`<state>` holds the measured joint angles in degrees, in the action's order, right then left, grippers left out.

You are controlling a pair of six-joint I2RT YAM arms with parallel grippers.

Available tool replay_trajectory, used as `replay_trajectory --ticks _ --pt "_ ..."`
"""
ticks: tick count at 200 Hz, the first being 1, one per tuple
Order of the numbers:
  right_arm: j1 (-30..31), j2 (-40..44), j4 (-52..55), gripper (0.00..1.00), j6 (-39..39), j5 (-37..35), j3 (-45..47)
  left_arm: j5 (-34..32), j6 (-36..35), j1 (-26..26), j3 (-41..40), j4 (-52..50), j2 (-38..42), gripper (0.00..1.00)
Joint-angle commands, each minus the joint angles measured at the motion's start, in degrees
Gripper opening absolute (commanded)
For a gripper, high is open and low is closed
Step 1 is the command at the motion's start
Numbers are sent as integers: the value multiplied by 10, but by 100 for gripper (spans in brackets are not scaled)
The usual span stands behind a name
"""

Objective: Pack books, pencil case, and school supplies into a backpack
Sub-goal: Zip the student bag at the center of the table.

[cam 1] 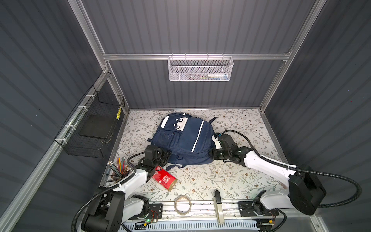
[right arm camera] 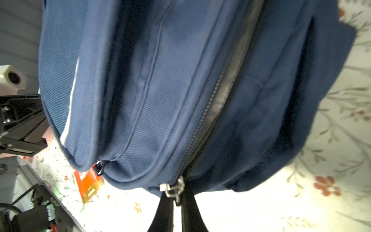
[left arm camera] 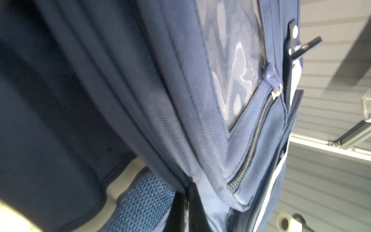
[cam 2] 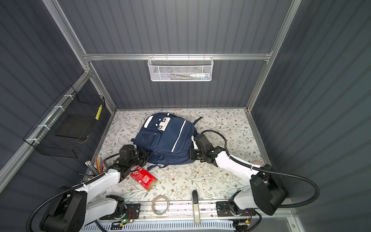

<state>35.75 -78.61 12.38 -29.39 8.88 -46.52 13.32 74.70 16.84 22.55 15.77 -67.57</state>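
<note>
One backpack (cam 1: 186, 138), one red gold-ended pack (cam 1: 164, 179), one roll of clear tape (cam 1: 175, 205), one cup of coloured pencils (cam 1: 120, 170), pencils too bunched to count, two wall baskets, one white mesh basket (cam 1: 199, 69), one black wire basket (cam 1: 90, 128), two robot arms (cam 1: 132, 180), one floral desk (cam 1: 230, 180)

tape roll (cam 1: 175, 205), pencil cup (cam 1: 120, 171), mesh basket (cam 1: 200, 69)
</note>
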Motion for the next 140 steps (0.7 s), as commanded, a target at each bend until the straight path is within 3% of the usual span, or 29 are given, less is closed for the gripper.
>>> replay_trajectory --ticks 1,28,67,89,108,140 --pt "-17 1 75 0 42 -46 -8 -61 -38 -15 15 -36 -16 0" --pt "33 14 96 0 45 -65 -7 -61 -48 -15 28 -21 -39 28" --pt "137 10 104 0 -1 -95 -15 -81 -68 -15 66 -9 -79 47" --pt "185 -26 61 0 -34 -98 -42 -91 -80 -17 90 -3 -90 77" --pt "211 -88 30 0 -51 -95 -93 -89 -94 -26 119 -26 -84 95" --pt "217 -204 -3 0 -59 -72 -208 -92 -97 -45 145 -140 -16 100"
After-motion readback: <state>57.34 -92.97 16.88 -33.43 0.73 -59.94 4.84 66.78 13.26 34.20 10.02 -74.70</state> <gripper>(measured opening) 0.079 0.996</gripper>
